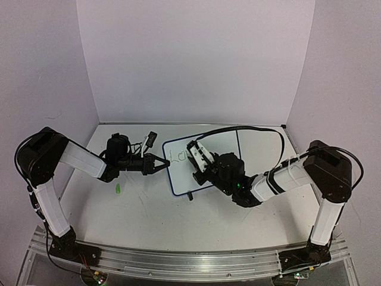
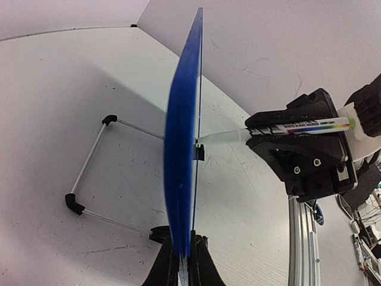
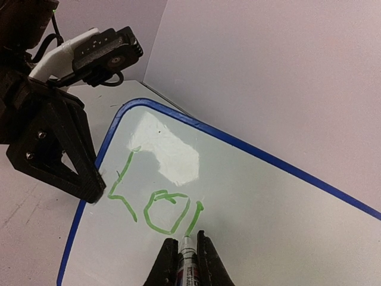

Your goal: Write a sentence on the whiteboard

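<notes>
- Small glossy white whiteboard [image 1: 256, 156] with rounded corners and a thin blue rim stands on the white counter [image 1: 149, 217]. It sits mid-field between the two arms, with its writing face toward the right arm.
- Left hand [image 1: 164, 164]: black fingers pinched narrow onto the whiteboard's left edge. The left wrist view shows the board edge-on, blue rim visible, with the edge clamped between the two fingers at the bottom of the frame.
- Right hand [image 3: 186, 241]: closed on a slim white marker [image 3: 189, 265] with a printed barrel. The marker tip touches the board face.
- Green writing [image 3: 156, 205] on the board reads "L", "o", then one slanted stroke rising from the marker tip. It lies in the left part of the face, near the left hand's finger.
- Thin wire frame [image 2: 89, 173] with black corner pieces runs out from the board's back side over the counter.
- Small green piece [image 1: 118, 189] lies on the counter near the left arm, apart from the board. It is too small to identify.
</notes>
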`<state>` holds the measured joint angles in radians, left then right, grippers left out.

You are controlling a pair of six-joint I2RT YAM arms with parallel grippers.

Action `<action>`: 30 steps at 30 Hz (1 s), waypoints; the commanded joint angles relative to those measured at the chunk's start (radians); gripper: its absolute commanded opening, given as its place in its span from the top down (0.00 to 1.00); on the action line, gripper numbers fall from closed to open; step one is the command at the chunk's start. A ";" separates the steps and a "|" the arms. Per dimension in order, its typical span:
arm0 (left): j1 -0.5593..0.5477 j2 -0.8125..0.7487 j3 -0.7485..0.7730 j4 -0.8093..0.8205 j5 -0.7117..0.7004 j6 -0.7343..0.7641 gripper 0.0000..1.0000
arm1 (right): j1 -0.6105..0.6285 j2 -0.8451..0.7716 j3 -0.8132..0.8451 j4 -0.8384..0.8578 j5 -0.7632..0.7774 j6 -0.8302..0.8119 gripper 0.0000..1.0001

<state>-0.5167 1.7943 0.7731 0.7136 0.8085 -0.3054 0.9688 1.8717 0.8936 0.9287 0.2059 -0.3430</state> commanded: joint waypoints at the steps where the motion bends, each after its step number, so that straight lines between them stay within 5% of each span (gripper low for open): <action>1: -0.001 -0.018 0.030 -0.027 -0.019 0.063 1.00 | -0.004 -0.019 0.035 0.023 0.067 -0.016 1.00; 30: -0.001 -0.021 0.030 -0.031 -0.018 0.066 1.00 | -0.015 -0.085 -0.025 0.051 0.008 0.012 1.00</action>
<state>-0.5171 1.7943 0.7795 0.7059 0.8108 -0.2947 0.9639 1.7655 0.8394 0.9467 0.2375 -0.3552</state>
